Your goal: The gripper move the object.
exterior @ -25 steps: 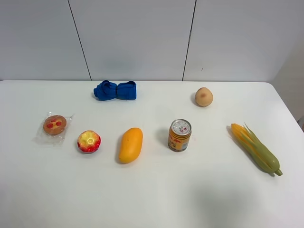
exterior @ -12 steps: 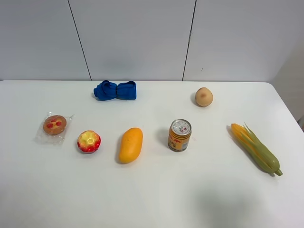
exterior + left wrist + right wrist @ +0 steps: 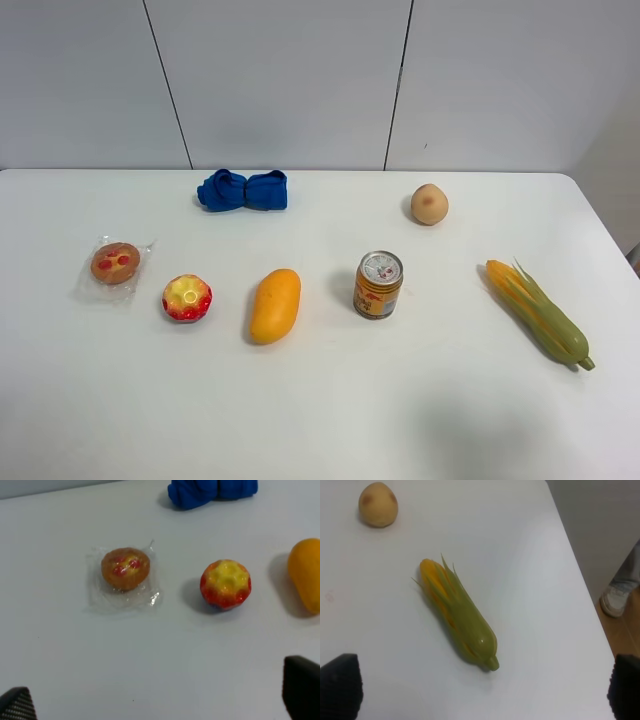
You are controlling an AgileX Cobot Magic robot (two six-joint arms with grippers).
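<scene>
The object, a small round red toy fruit with a yellow dimpled top (image 3: 187, 298), sits on the white table (image 3: 330, 420) at the left, between a wrapped cookie and a mango. It also shows in the left wrist view (image 3: 225, 584). My left gripper (image 3: 159, 700) hangs above the table short of the fruit, open and empty, with only its black fingertips (image 3: 301, 689) showing. My right gripper (image 3: 482, 687) is open and empty above the corn side, with its fingertips (image 3: 340, 685) at the frame corners. Neither gripper shows in the exterior high view.
A wrapped cookie (image 3: 115, 263), an orange mango (image 3: 275, 305), a can (image 3: 379, 285), a tan-peach fruit (image 3: 429, 204), a blue cloth (image 3: 243, 190) and a corn cob (image 3: 538, 313) lie on the table. The table's right edge (image 3: 580, 595) is beside the corn.
</scene>
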